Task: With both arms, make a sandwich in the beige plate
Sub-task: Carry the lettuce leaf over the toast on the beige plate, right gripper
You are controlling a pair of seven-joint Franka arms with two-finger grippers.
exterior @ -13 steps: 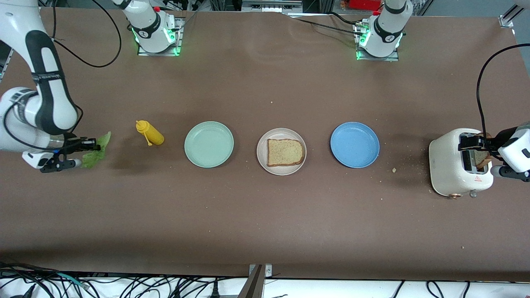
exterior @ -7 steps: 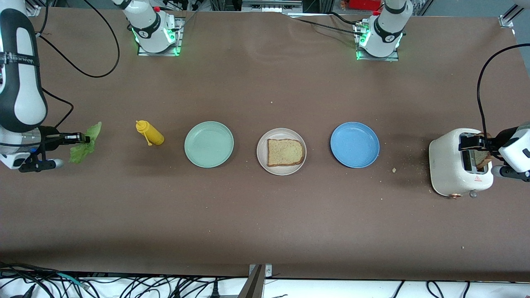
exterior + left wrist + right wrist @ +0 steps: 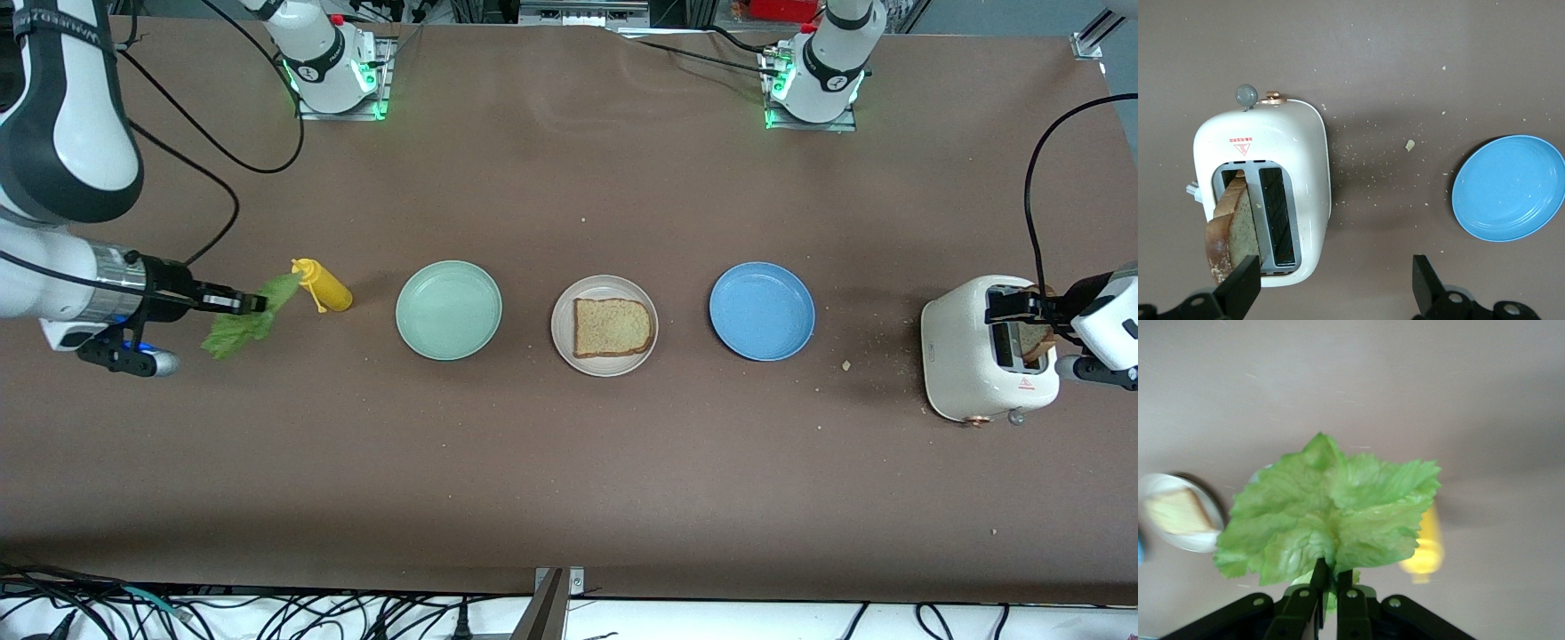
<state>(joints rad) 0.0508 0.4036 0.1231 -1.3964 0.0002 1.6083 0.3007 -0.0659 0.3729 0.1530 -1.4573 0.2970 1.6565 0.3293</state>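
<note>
Currently my right gripper [image 3: 253, 304] is pinched tight on the stem end of the lettuce leaf [image 3: 238, 324], holding it in the air over the table [image 3: 569, 462] at the right arm's end, just beside the yellow squeeze bottle [image 3: 322, 284]. In the right wrist view the leaf [image 3: 1328, 513] fans out from the closed fingertips [image 3: 1338, 583], with the bottle [image 3: 1425, 550] and the beige plate [image 3: 1201, 537] visible below it.

On the front view's clock face, the beige plate [image 3: 562, 342] sits almost dead centre and carries one toast slice [image 3: 612, 327]. The mint green plate [image 3: 449, 310] lies toward nine o'clock of it, the blue plate [image 3: 762, 311] toward three o'clock.

My left gripper [image 3: 1022, 307] hangs over the white toaster [image 3: 965, 356] at the left arm's end, out at three o'clock. Its jaws stand wide apart in the left wrist view, one finger [image 3: 1241, 290] just beside the second toast slice [image 3: 1231, 233], which stands tilted in one slot of the toaster [image 3: 1301, 140]. I cannot tell whether that finger touches the bread.
</note>
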